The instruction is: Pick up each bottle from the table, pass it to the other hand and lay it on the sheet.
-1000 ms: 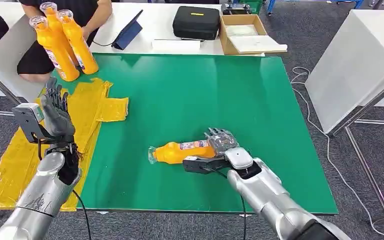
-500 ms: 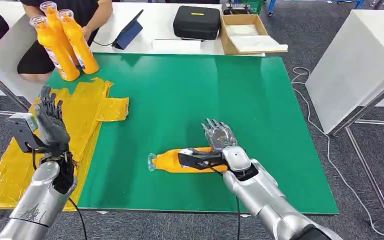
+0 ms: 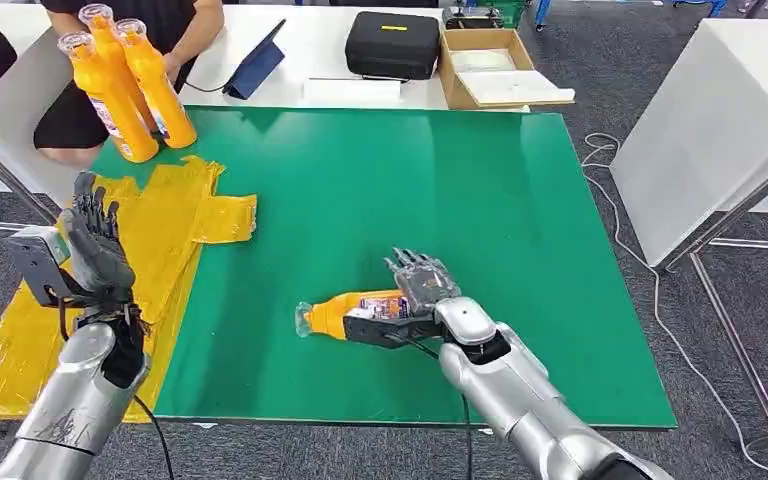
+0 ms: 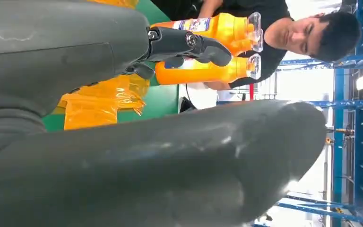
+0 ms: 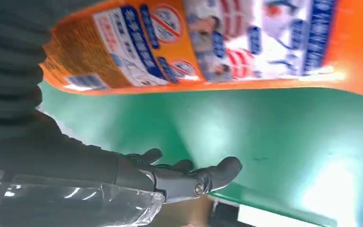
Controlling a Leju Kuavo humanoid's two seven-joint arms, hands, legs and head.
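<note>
Bottle (image 3: 352, 312) lies on its side on the green table (image 3: 520, 220), low and a little left of the middle of the head view, cap pointing left. A second ago the right hand (image 3: 415, 295) lay flat over its fat end. Now the hand has come back toward the robot, and the bottle's cap has stayed in about the same spot in the frame. The dark wrist-camera mount sits in front of the label, and the fingers (image 3: 407, 263) reach past the far side, spread and not yet curled. So the hand is around the bottle but not squeezing it, and the bottle looks like it rests on the table. The pick-up is just starting.

At the left edge, the left hand (image 3: 95, 250) stands up over the yellow sheet (image 3: 175, 225), fingers apart and holding nothing. It has dropped a little and looks ready for the pass.

Three more bottles (image 3: 125, 85) stand at the upper left, by a person.
</note>
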